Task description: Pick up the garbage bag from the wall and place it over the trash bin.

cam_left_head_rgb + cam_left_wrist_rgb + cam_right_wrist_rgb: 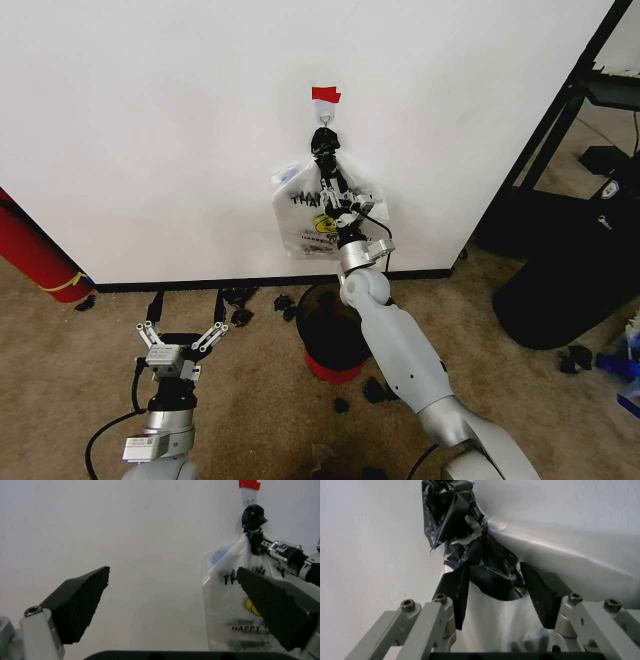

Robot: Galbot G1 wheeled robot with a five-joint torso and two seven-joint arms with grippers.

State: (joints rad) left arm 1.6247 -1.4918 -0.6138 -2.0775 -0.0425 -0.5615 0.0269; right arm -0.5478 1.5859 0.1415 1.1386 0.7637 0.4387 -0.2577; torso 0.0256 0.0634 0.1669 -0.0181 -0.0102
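Garbage bag [318, 212] hangs flat vs the wall [150, 130], top bunch on the hook [324, 106] just under the red tape strip [325, 94]. Long axis vertical: dark gathered handles up, body and print down, bottom edge above the black baseboard [200, 283]. Blue patch shows near its rim in left wrist view [218, 557].

R gripper [333, 180] reaches up the bag face. In right wrist view [495, 592] its jaws straddle the dark bunched handle section, pads either side and close on the plastic, but not seen pressed together; can't tell if actually clamped.

L gripper [182, 338] raised about level with the R one, well left of the bag, jaws spread wide, nothing between them [170, 603].

Trash bin [335, 340] on the floor directly below the bag, mouth up, red bottom edge visible, partly behind the R forearm.

Room: wall blocks fwd; open carpet between L gripper and bin. Right side tight: big black bulk [565, 280] and a dark rack frame [570, 100]. Red cylinder [35, 250] leaning at far left. Small black scraps [240, 300] scattered along the baseboard and near the bin.

Counts: 1 bag, 1 bin, 1 hook, 1 tape strip, 2 grippers.
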